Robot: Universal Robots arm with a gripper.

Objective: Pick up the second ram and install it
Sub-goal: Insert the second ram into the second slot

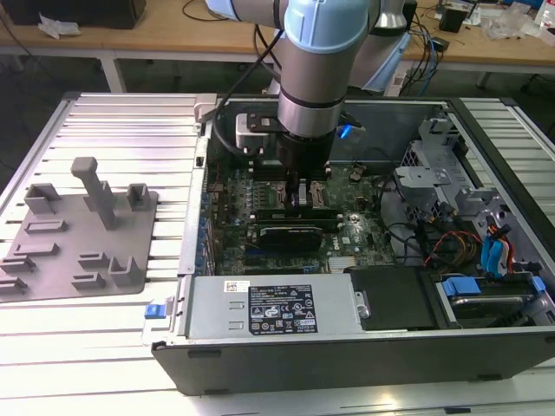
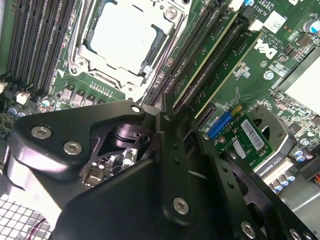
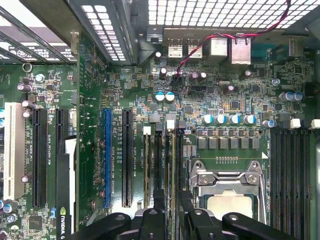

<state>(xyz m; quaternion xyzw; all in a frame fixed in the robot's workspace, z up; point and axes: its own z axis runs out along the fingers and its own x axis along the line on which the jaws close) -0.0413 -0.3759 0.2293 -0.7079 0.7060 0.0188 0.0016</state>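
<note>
Gripper (image 1: 303, 201), fingers narrowed over the second ram (image 3: 171, 165) standing edge-up in its motherboard (image 3: 220, 100) DIMM slot beside the CPU socket (image 3: 227, 187); uneven downward pressure could leave one end unlatched.

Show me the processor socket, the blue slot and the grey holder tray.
processor socket (image 2: 122, 37), second wrist view, its pale centre.
blue slot (image 3: 106, 155), first wrist view, halfway along it.
grey holder tray (image 1: 139, 234), exterior view, its flat base.

A robotics lab or workshop: an opened computer case (image 1: 364, 347) lies on a slatted metal bench (image 1: 121, 121), cluttered wooden desks (image 1: 173, 26) behind.
</note>
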